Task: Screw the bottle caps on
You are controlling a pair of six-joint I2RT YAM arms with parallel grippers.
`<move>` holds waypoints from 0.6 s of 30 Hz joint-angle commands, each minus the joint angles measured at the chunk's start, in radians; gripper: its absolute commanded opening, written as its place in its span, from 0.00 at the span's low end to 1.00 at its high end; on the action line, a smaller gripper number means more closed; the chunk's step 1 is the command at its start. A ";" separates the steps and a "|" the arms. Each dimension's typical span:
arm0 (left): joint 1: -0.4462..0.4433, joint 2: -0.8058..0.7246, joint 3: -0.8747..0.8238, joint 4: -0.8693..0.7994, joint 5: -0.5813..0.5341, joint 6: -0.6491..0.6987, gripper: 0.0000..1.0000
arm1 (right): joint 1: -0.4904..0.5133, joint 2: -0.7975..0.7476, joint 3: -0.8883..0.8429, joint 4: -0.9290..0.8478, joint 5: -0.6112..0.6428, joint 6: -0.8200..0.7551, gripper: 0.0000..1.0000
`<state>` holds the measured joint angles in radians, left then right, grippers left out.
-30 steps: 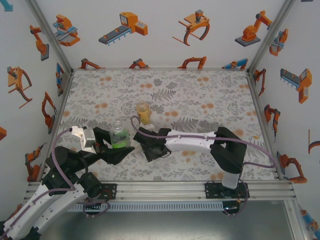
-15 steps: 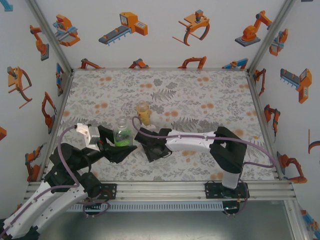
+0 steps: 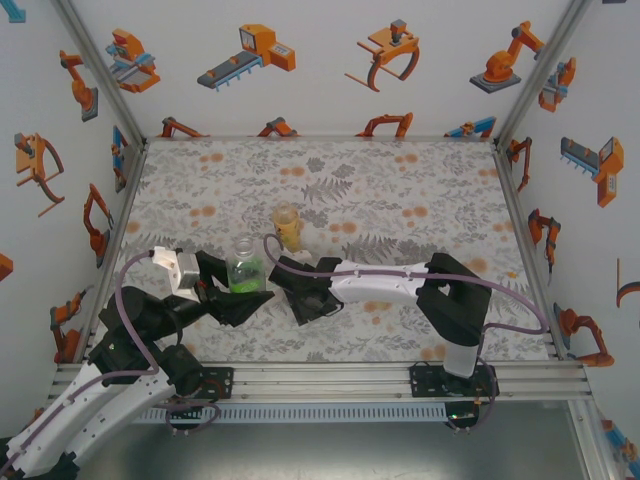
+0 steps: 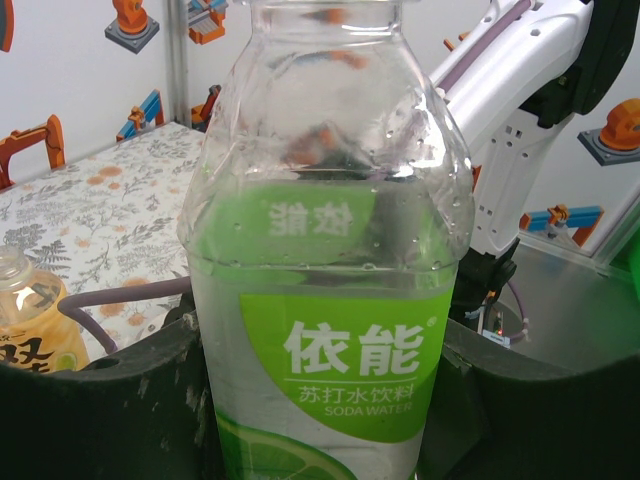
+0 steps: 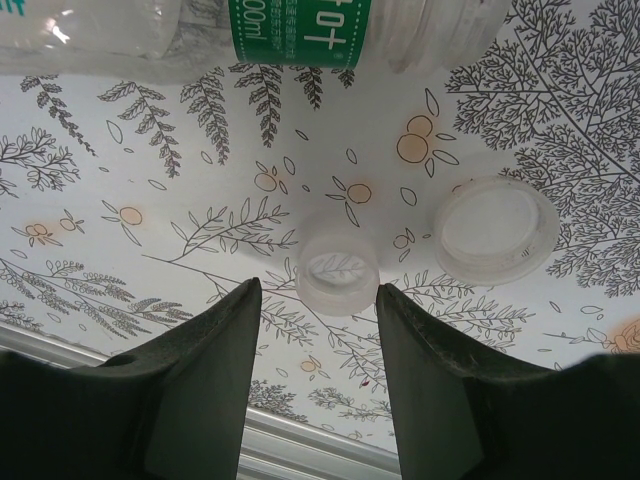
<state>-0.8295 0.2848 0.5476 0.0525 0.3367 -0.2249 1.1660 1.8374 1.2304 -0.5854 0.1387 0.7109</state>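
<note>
My left gripper (image 3: 236,298) is shut on a clear soda-water bottle (image 3: 243,270) with a light green label (image 4: 345,365), held upright with its mouth uncapped. On the floral tabletop lie two bottle caps: a small translucent white cap (image 5: 338,271) and, to its right, a wider white cap (image 5: 497,228). My right gripper (image 5: 320,292) is open and points down at the table, its tips just short of the small cap on either side. It touches neither cap. In the top view the right gripper (image 3: 298,298) sits just right of the held bottle.
An amber tea bottle (image 3: 288,225) stands behind the grippers, also seen as an amber bottle (image 4: 30,325) at the left wrist view's left edge. A clear bottle with a dark green label (image 5: 300,28) lies beyond the caps. The aluminium rail (image 5: 300,450) of the near edge runs close by.
The left arm has shifted the held bottle slightly right, then stopped. The right arm has barely moved.
</note>
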 commanded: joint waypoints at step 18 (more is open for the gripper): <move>0.004 -0.010 0.020 0.036 0.010 -0.016 0.00 | -0.007 -0.004 0.009 0.001 0.018 0.002 0.46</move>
<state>-0.8295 0.2848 0.5476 0.0528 0.3367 -0.2249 1.1648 1.8374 1.2304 -0.5854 0.1429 0.7105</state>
